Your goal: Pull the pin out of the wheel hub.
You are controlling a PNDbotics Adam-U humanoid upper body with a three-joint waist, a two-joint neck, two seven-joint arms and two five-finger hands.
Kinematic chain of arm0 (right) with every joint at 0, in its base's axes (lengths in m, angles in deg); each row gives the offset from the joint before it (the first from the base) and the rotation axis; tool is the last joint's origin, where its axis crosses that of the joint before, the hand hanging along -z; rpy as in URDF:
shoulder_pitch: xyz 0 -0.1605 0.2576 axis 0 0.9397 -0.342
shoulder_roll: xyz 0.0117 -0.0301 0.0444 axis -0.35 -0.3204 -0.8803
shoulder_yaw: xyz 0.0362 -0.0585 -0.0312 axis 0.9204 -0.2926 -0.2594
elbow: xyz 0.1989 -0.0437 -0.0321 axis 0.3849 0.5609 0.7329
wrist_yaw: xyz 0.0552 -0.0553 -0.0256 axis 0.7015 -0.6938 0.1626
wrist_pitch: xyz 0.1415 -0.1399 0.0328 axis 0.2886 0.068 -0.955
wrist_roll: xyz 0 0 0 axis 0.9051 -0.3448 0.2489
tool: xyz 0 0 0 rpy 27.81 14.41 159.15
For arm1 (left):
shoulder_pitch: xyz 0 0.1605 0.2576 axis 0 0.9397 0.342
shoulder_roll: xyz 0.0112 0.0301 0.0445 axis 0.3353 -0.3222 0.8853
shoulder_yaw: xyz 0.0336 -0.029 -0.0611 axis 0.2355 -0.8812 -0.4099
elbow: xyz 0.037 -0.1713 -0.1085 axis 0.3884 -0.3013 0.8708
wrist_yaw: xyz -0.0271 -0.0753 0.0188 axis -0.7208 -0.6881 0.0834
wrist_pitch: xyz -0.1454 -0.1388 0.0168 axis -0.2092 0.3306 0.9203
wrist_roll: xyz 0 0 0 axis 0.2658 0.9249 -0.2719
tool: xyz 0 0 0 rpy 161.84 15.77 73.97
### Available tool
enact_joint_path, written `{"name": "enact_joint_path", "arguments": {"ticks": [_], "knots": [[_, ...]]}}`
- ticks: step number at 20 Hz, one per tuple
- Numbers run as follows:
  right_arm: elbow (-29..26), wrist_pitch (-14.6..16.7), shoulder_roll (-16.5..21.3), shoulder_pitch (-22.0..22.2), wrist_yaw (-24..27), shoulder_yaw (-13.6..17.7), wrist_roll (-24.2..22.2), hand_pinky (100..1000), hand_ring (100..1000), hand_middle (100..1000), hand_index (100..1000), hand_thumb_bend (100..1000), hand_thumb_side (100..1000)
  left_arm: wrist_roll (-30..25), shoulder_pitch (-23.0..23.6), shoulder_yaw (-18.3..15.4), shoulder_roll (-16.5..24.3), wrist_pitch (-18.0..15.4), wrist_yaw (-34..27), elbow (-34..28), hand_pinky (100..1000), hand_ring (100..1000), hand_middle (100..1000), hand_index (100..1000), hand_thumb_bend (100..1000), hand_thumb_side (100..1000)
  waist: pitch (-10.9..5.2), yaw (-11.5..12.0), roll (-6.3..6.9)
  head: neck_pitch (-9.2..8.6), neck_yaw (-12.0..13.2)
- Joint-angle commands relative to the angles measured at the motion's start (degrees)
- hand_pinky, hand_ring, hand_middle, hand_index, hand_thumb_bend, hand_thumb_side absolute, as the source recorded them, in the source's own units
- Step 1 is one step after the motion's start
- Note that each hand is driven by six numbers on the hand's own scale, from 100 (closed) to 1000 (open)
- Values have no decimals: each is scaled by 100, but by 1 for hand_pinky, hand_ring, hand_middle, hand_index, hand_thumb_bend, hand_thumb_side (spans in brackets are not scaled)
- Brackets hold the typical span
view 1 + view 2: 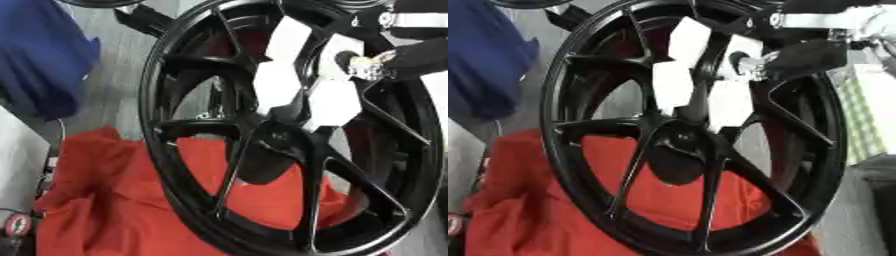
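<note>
With our right hand (811, 56) curled round the small silvery pin (750, 64) at the upper right of the upright black spoked wheel hub (289, 137), we judge it stiff, slippery, best pinched at its exposed end.

A red cloth (114, 195) covers the support surface. The black wheel (579, 165) stands upright, its lower rim raised well above this cloth.
</note>
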Motion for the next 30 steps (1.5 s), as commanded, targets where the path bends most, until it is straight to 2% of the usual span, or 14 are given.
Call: {"name": "enact_joint_path", "arguments": {"ticks": [1, 2, 3, 9, 17, 19, 24, 30], "knots": [[2, 19, 148, -83, -124, 37, -70, 984, 971, 949, 1000, 100, 801, -32, -63, 18, 6, -8, 11, -112, 729, 836, 744, 902, 366, 581, -93, 0, 15, -83, -13], [15, 28, 145, -84, -156, 31, -89, 985, 972, 949, 1000, 100, 772, -36, -63, 19, 3, -6, 10, -112, 729, 836, 743, 903, 360, 574, -91, 1, 13, -83, -16], [26, 39, 144, -81, -186, 25, -110, 987, 973, 950, 1000, 100, 801, -39, -64, 20, 0, -3, 9, -112, 729, 836, 743, 903, 365, 581, -88, 2, 10, -83, -18], [117, 83, 115, -83, -315, 13, -172, 986, 969, 947, 1000, 100, 799, -53, -79, 29, -5, 4, 0, -112, 730, 837, 740, 903, 362, 584, -72, 5, 3, -103, -14], [263, 39, 55, -112, -420, -35, -130, 962, 930, 916, 1000, 100, 731, -79, -86, 43, -24, 16, -2, -112, 731, 839, 738, 902, 357, 586, -52, 22, -1, -134, -37], [283, 23, 41, -118, -412, -39, -110, 947, 905, 907, 1000, 100, 694, -88, -91, 48, -29, 21, -1, -112, 731, 839, 737, 901, 355, 587, -45, 25, -4, -141, -40], [319, -20, 21, -113, -321, -49, -72, 902, 866, 882, 997, 100, 666, -100, -107, 55, -32, 26, 1, -112, 732, 840, 737, 901, 353, 588, -26, 41, -3, -150, -45], [317, -48, -7, -131, -145, -62, 19, 804, 782, 774, 918, 100, 614, -102, -126, 63, -28, 22, -6, -112, 733, 841, 740, 901, 350, 590, -21, 57, -5, -157, -59]]}}
